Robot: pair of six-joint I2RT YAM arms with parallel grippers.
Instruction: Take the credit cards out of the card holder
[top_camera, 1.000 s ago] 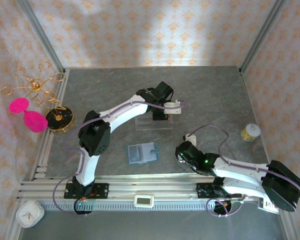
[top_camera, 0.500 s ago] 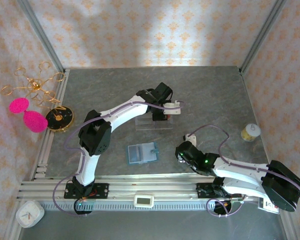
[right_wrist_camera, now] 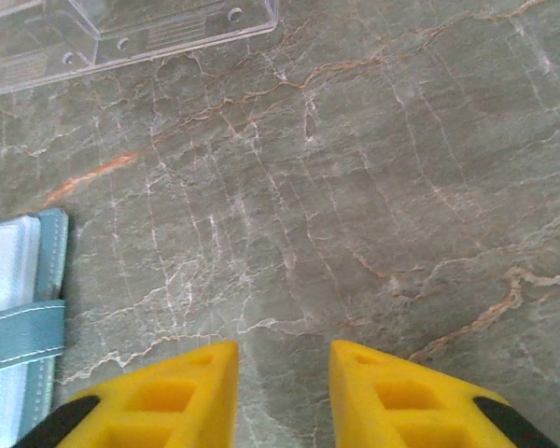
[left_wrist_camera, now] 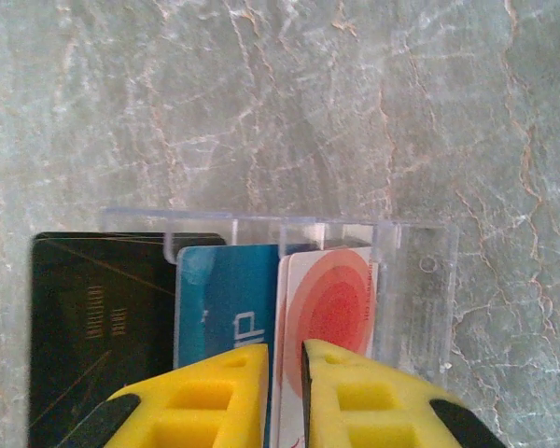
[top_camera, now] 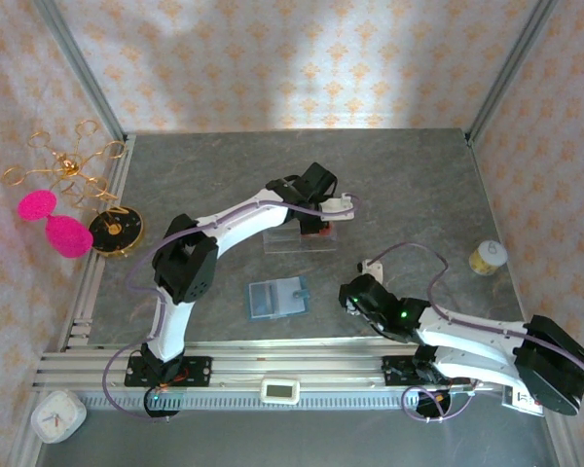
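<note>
Left wrist view: three credit cards are seen lying side by side at the clear compartment tray [left_wrist_camera: 420, 280]: a black card [left_wrist_camera: 93, 327], a blue card [left_wrist_camera: 215, 308] and a pale card [left_wrist_camera: 331, 308] with red print.
Left gripper [left_wrist_camera: 285, 359]: it is poised over the seam between the blue and pale cards, the jaws drawn to a narrow slit. The pale card's edge is seen through the slit. It is not pinched.
Right gripper [right_wrist_camera: 282, 359]: the jaws are set well apart with nothing between them, low over the bare table [right_wrist_camera: 401, 187].
Card holder [top_camera: 275, 300]: it is laid open on the table, near the right gripper and close in front of the tray. Its teal edge and strap [right_wrist_camera: 19, 331] are caught at the left of the right wrist view. Its pockets are too small in the top view to be checked for remaining cards.
Step in hand: judged to be the setting-down of the pale card beside the other two, late in the task.
Next move: a full opening of the left jaws and a straight lift are called for, so the thin cards are not dragged. After that, the holder's pockets should be checked.
Writing, blue card: a few white letters are printed sideways and cut off by the finger, so no word can be read.
Writing, black card: fine gold lines of print are noted, but they are illegible.
Writing, pale card: only concentric red rings are made out, with no brand.
</note>
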